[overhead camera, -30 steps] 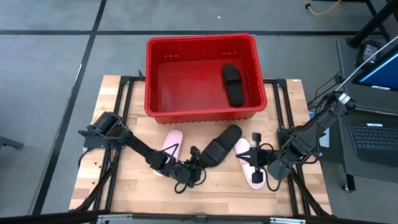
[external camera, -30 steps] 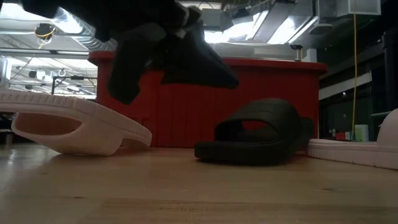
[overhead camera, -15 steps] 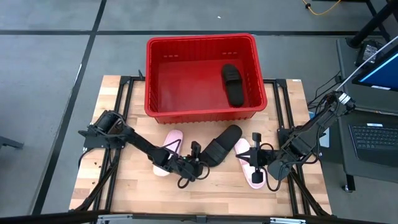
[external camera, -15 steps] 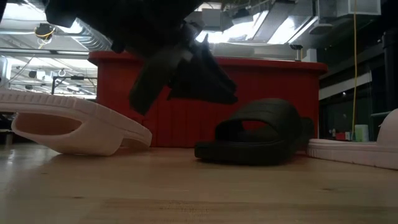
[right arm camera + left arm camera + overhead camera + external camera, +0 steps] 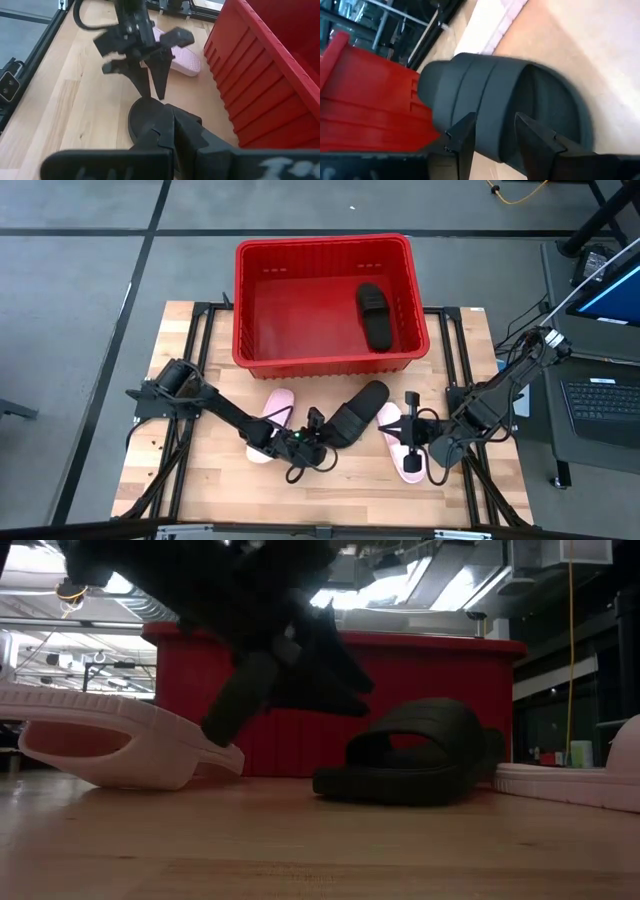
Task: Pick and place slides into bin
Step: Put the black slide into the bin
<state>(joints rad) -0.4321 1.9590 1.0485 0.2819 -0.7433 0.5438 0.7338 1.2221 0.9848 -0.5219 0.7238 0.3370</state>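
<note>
Tabletop (image 5: 200, 480) — 3 slides (image 5: 356, 416); bin (image 5: 255, 360) — 1.

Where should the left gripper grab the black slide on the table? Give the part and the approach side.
Judging by its pose, grip the ribbed strap of the black slide. It lies sole-down with the strap arching over the footbed, leaving a gap for one finger. Come from the toe end, where the left gripper already is, its fingers open and aimed at the strap. The bin blocks the far side.
</note>
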